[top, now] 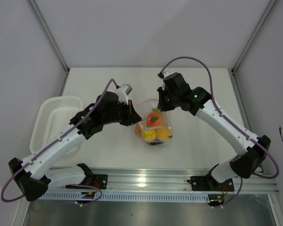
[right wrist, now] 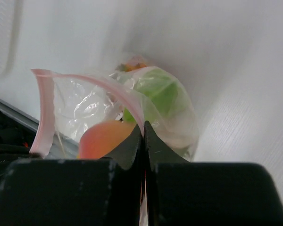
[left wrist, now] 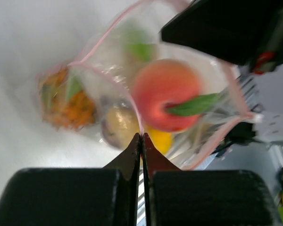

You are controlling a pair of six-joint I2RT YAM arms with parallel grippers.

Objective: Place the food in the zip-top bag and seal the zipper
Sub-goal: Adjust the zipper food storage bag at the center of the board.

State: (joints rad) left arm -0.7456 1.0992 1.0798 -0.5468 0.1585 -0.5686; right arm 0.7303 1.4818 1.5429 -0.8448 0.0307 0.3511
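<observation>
The clear zip-top bag (top: 154,128) is held up over mid-table with the food inside: a red-orange peach with a green leaf (top: 154,117), yellow pieces (top: 164,134) and an orange piece. My left gripper (top: 132,114) is shut on the bag's pinkish-red zipper (left wrist: 137,113) at its left side. My right gripper (top: 159,104) is shut on the zipper (right wrist: 127,101) at the far side. The mouth stands open between them. In the left wrist view the peach (left wrist: 166,100) shows, with an orange leafy piece (left wrist: 68,106) beside it. The right wrist view shows the peach (right wrist: 104,137) and a green piece (right wrist: 160,94).
A white lattice basket (top: 54,122) sits at the table's left edge, under my left arm. The aluminium rail (top: 179,181) with the arm bases runs along the near edge. Frame posts stand at the back corners.
</observation>
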